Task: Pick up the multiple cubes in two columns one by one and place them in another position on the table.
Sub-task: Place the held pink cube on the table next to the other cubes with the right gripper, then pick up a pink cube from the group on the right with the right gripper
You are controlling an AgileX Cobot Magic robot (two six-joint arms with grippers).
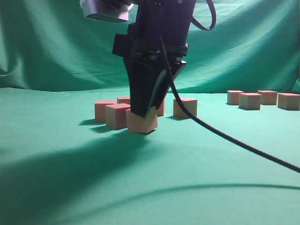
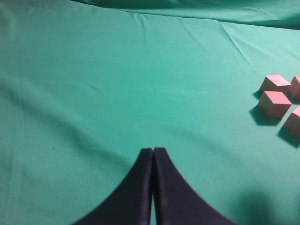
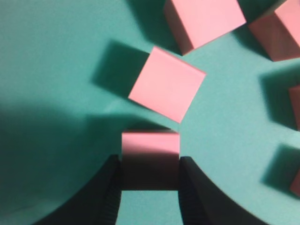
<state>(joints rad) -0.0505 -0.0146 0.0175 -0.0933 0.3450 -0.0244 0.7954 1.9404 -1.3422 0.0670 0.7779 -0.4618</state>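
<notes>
The exterior view sits above cube height, looking slightly down along the bench (image 1: 70, 187) toward the green backdrop (image 1: 56, 47), with one arm close in front. The right wrist view looks straight down past its claw (image 3: 150, 178), very near the cubes (image 3: 166, 84). The left wrist view slants down over its claw (image 2: 153, 154) across open cloth, catching a few cubes at its right edge
</notes>
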